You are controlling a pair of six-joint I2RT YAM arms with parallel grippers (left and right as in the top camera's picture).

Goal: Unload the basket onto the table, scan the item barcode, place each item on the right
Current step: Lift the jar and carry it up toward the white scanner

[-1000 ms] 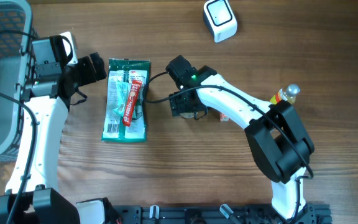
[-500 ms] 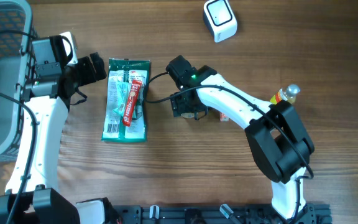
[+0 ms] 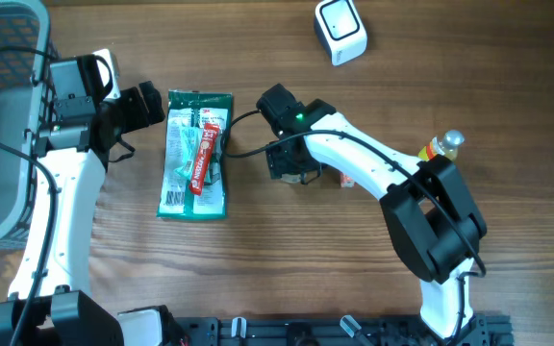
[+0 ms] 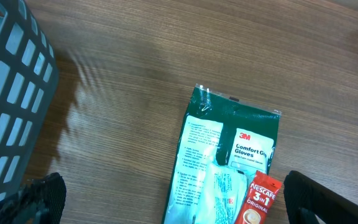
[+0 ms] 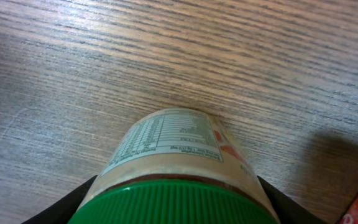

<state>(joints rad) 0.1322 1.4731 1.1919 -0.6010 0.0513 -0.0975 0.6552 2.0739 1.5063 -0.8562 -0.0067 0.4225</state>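
Right gripper narrower around jar, axis along fingers, lid wristward.

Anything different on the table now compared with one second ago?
Nothing visibly moved. The right gripper straddles the green-lidded jar, the left gripper hangs open beside the glove packet, and the scanner sits at the far edge, as before.

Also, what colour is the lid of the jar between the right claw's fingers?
The lid is green; the right wrist view shows it best.
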